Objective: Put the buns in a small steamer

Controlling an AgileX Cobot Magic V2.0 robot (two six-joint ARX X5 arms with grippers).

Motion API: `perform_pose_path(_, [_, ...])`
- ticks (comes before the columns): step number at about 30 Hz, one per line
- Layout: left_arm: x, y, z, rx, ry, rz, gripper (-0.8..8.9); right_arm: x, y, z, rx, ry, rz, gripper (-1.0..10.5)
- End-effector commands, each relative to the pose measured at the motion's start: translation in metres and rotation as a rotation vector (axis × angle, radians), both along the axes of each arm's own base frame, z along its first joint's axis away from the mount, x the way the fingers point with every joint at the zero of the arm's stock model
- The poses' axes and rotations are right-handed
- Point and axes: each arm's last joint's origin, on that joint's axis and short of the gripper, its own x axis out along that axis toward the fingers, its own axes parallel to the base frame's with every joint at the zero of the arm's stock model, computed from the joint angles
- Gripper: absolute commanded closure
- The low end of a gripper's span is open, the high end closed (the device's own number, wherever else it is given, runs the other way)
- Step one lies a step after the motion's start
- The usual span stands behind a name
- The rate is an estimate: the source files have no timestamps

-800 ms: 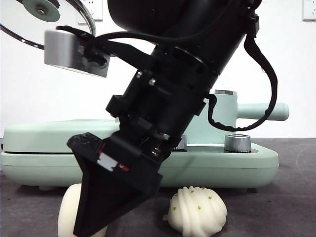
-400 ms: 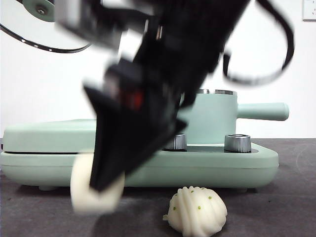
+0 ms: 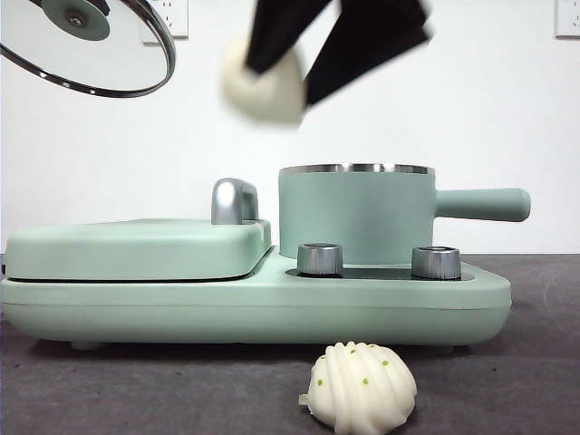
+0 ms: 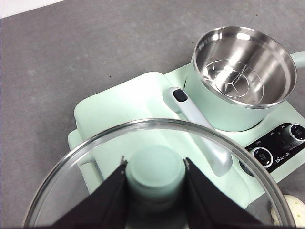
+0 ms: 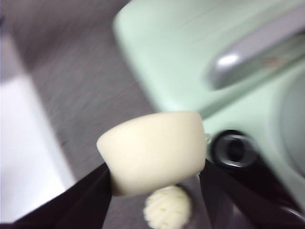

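My right gripper [image 3: 285, 72] is shut on the smooth bun [image 3: 263, 86], held high in the air above the appliance, a little left of the small steamer [image 3: 355, 213]; the same smooth bun [image 5: 152, 151] fills the right wrist view between the jaws. The ridged bun [image 3: 362, 387] with green specks lies on the table in front of the appliance, and the ridged bun [image 5: 167, 207] shows below the held one. The small steamer [image 4: 243, 71] stands open, its steel inside bare. My left gripper [image 4: 155, 179] is shut on the green knob of the glass lid [image 3: 86, 45], held up at the top left.
The steamer sits on a mint green base [image 3: 254, 304] with two steel dials [image 3: 319, 258]. A flat grill lid [image 3: 136, 246] with a chrome handle [image 3: 234, 199] covers the base's left half. A white wall stands behind.
The right gripper has risen from the table with the smooth bun in its jaws, going up and to the right. The lid and the ridged bun have stayed put.
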Motion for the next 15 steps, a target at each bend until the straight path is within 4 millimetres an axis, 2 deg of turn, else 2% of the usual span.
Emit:
perform_pose_path(1, [0.0, -0.001, 0.008, -0.019, -0.039, -0.003, 8.03, 0.009, -0.009, 0.022, 0.023, 0.024, -0.132, 6.9])
perform_pose_path(5, [0.0, -0.001, 0.008, -0.019, -0.039, -0.003, 8.03, 0.029, -0.026, 0.043, 0.046, -0.005, -0.242, 6.9])
perform_pose_path(8, [0.0, -0.001, 0.008, -0.019, -0.039, -0.003, 8.03, 0.047, -0.035, 0.05, 0.059, -0.024, -0.31, 6.9])
perform_pose_path(11, [0.0, -0.001, 0.008, -0.019, -0.039, -0.003, 8.03, 0.07, -0.04, 0.049, 0.048, -0.029, -0.349, 6.9])
perform_pose_path(15, [0.0, -0.001, 0.008, -0.019, -0.039, -0.003, 8.03, 0.1, -0.037, 0.036, 0.043, 0.0, -0.358, 6.9])
